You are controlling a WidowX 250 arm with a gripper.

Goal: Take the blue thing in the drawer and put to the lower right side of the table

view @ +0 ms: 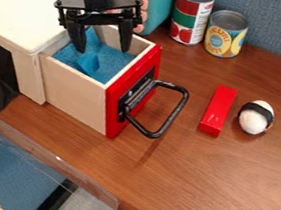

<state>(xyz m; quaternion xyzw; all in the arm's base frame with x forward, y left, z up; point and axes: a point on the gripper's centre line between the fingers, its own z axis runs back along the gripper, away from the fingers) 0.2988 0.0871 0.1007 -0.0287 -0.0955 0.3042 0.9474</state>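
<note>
The gripper [101, 47] hangs over the open drawer [73, 96], its two fingers spread apart on the left and right, tips at about the height of the drawer's rim. Inside the drawer, a blue thing [89, 61] stands out from a blue textured lining [115, 60]; it lies just below the gap between the fingertips, and I cannot tell whether they touch it. The drawer has a red front with a black handle. Bare wood makes up the lower right of the table [231, 188], bounded by pale tape.
A red block [218, 110] and a white egg-like object with a black band [256, 118] lie right of the drawer. Two cans [225, 34] stand behind, beside a teal toy [162, 1]. A clear edge [40, 153] crosses the lower left.
</note>
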